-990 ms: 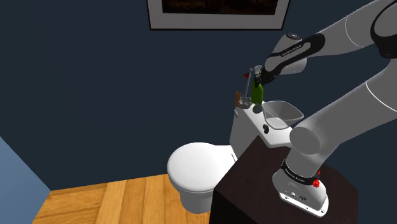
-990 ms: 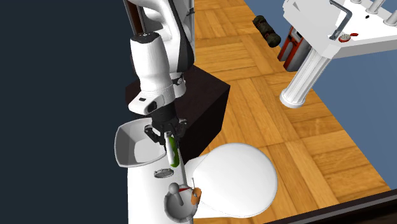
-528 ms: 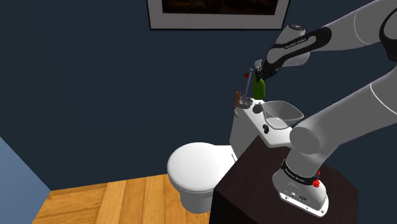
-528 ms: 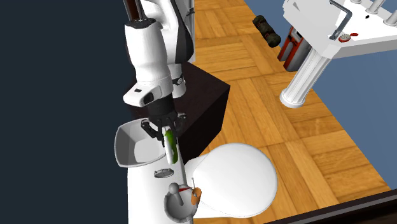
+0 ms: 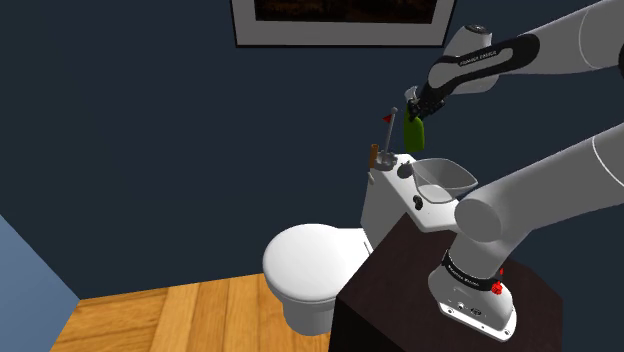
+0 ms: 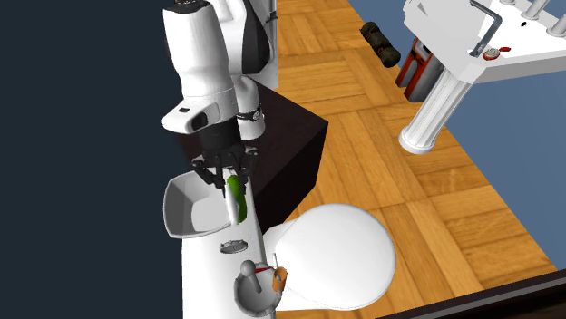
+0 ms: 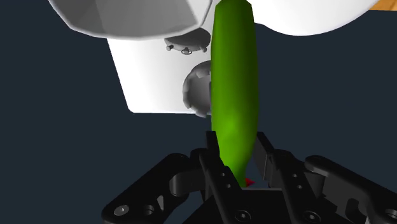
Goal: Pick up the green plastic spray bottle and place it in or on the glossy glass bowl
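Observation:
The green spray bottle [image 5: 415, 132] hangs in the air above the white toilet tank [image 5: 392, 205], gripped near its top by my gripper [image 5: 419, 110], which is shut on it. In the second exterior view the green bottle [image 6: 236, 195] hangs below the gripper [image 6: 228, 172], beside the rim of the pale bowl [image 6: 186, 210]. The bowl [image 5: 445, 179] sits on the tank, just to the shoulder view's right of the bottle. In the wrist view the bottle [image 7: 235, 89] runs away from the two black fingers [image 7: 215, 159] that clasp it, with the bowl beyond.
A small brown and grey figure with a red flag [image 5: 381, 155] stands at the tank's far end. A round grey cap [image 6: 234, 246] lies on the tank lid. The toilet seat [image 5: 305, 262], a dark stand [image 5: 440, 300] and a wood floor [image 5: 180, 315] lie below.
The gripper has lifted the green bottle higher off the tank and carried it slightly toward the bowl. Nothing else has moved.

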